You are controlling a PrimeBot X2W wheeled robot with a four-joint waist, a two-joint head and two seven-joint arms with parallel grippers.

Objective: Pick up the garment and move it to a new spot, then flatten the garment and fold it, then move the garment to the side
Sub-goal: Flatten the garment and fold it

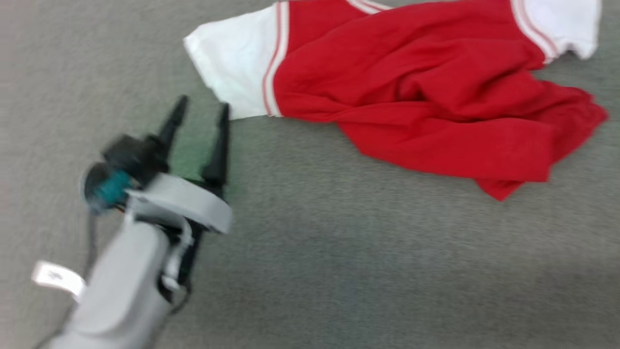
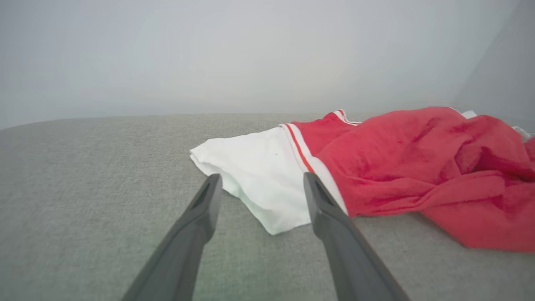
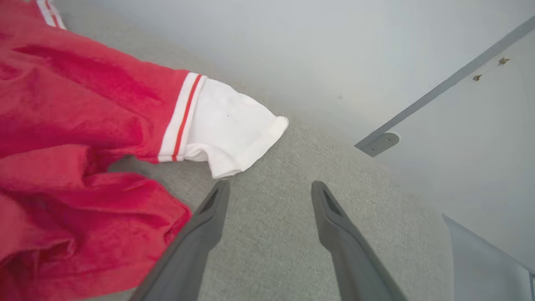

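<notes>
The garment [image 1: 416, 92] is a red T-shirt with white sleeves and striped trim, lying rumpled and bunched on the grey cloth surface at the upper middle and right of the head view. My left gripper [image 1: 202, 109] stands open just short of the white left sleeve [image 1: 237, 68], holding nothing. In the left wrist view that sleeve [image 2: 259, 171] lies beyond the open left gripper [image 2: 261, 184]. My right gripper [image 3: 269, 188] is open and empty over bare grey cloth, close to the other white sleeve [image 3: 230, 129], with red folds [image 3: 75, 167] to its left.
The grey fabric surface [image 1: 339, 252] stretches bare in front of and left of the shirt. In the right wrist view its rounded edge drops off toward a pale wall with a grey strip [image 3: 443, 88] on the right.
</notes>
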